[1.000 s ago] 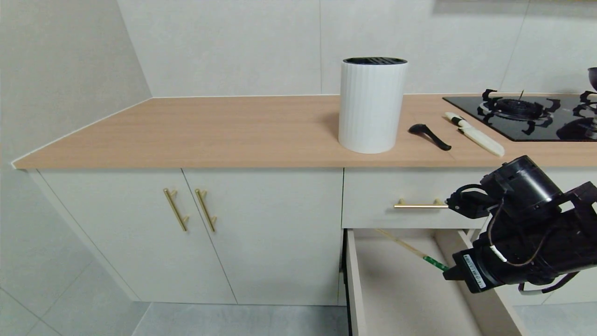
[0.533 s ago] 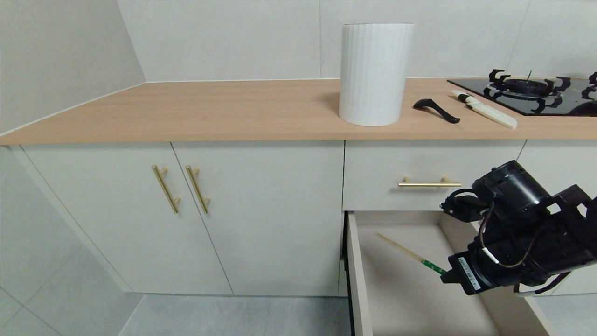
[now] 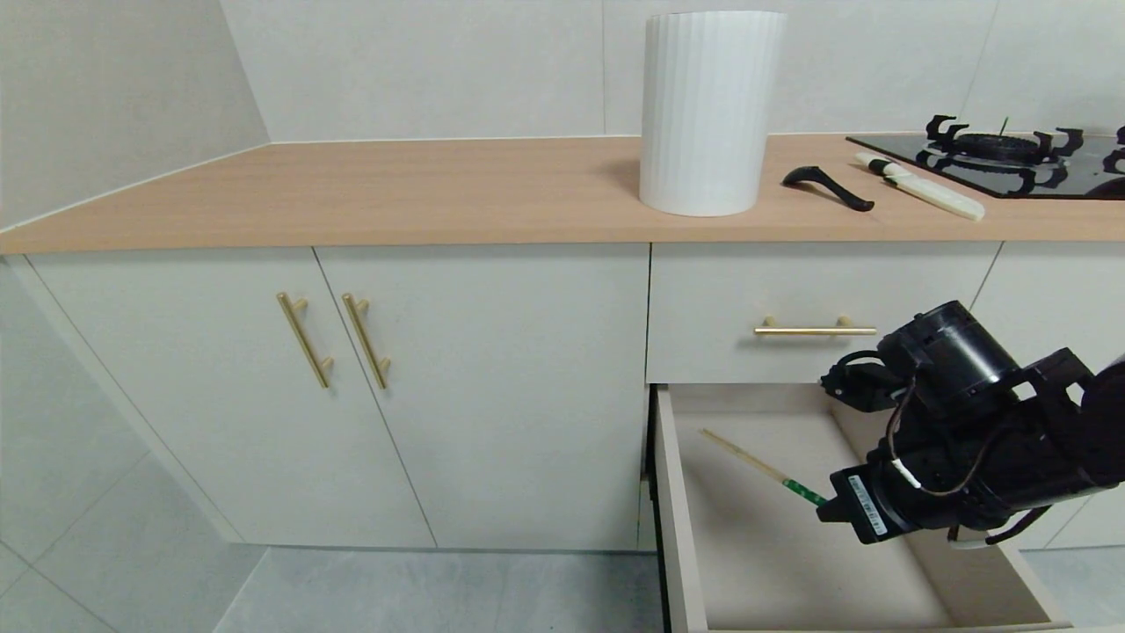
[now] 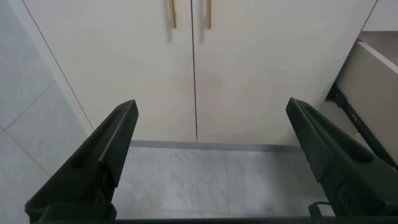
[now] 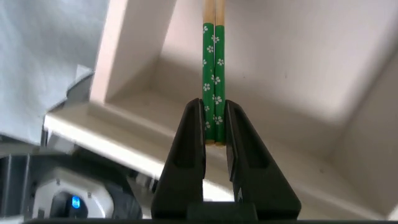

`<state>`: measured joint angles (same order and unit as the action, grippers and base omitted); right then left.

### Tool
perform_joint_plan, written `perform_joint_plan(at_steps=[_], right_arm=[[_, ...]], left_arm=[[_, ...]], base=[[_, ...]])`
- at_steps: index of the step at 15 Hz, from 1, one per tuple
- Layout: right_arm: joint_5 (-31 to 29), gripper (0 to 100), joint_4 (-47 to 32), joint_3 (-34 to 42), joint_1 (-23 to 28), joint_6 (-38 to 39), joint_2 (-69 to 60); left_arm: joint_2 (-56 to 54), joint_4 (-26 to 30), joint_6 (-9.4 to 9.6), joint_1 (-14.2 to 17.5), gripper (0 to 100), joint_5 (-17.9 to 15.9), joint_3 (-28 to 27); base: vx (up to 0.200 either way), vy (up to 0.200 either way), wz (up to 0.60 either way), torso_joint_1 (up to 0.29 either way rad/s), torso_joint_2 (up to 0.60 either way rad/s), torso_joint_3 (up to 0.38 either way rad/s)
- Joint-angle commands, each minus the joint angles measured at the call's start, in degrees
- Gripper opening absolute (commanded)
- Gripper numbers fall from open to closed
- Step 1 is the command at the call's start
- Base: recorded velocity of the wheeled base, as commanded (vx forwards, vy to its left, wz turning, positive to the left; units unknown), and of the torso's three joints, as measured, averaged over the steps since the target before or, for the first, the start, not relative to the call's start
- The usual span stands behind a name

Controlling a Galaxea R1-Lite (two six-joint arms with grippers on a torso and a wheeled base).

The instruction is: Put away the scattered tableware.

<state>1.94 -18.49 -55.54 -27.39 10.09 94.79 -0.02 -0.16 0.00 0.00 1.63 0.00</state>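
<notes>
My right gripper (image 5: 214,109) clamps green-ended bamboo chopsticks (image 5: 214,62) over the pale open drawer (image 3: 672,527).
Above it: white ribbed canister (image 3: 707,114), black scoop (image 3: 826,186); left gripper (image 4: 211,109) wide.

Head camera facing the cabinets (image 3: 483,396); right wrist close above shared drawer (image 3: 675,527).

Right arm (image 3: 993,440) is sitting low on the robot's right, wrist angling down and toward the left. Right gripper (image 3: 824,505) is pinching the chopsticks (image 5: 214,56) by their green ends, fingers (image 5: 193,134) pressing in from both sides. Left gripper (image 4: 211,124) is holding its jaws spread wide and is probably pointing forward and down
</notes>
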Motion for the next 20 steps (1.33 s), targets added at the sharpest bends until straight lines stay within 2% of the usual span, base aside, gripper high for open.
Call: perform_joint_plan(at_steps=[1, 3, 6, 9, 12, 15, 20], right_arm=[[-0.18, 0, 0.48, -0.01, -0.03, 0.01, 1.27], [-2.47, 0, 1.88, -0.71, -0.03, 1.51, 4.79], [-5.54, 0, 6.19, -3.26, -0.12, 9.24, 11.91], [-5.89, 0, 6.63, -6.51, -0.12, 13.64, 18.32], [-6.07, 0, 11.99, -6.25, -0.12, 15.22, 22.72], [-8.88, 0, 13.57, -6.42, -0.12, 15.22, 28.08], [-10.02, 0, 18.23, -6.42, -0.12, 15.22, 33.88]], left_arm=[[0.02, -0.02, 0.0, 0.09, 100, 0.04, 0.0], [0.02, -0.02, 0.0, 0.0, 100, 0.04, 0.0], [0.02, -0.02, 0.0, 0.0, 100, 0.04, 0.0], [0.02, -0.02, 0.0, 0.0, 100, 0.04, 0.0], [0.02, -0.02, 0.0, 0.0, 100, 0.04, 0.0], [0.02, -0.02, 0.0, 0.0, 100, 0.04, 0.0], [0.02, -0.02, 0.0, 0.0, 100, 0.04, 0.0]], base=[[0.0, 0.0, 0.0, 0.0, 0.0, 0.0], [0.0, 0.0, 0.0, 0.0, 0.0, 0.0], [0.0, 0.0, 0.0, 0.0, 0.0, 0.0], [0.0, 0.0, 0.0, 0.0, 0.0, 0.0], [0.0, 0.0, 0.0, 0.0, 0.0, 0.0], [0.0, 0.0, 0.0, 0.0, 0.0, 0.0], [0.0, 0.0, 0.0, 0.0, 0.0, 0.0]])
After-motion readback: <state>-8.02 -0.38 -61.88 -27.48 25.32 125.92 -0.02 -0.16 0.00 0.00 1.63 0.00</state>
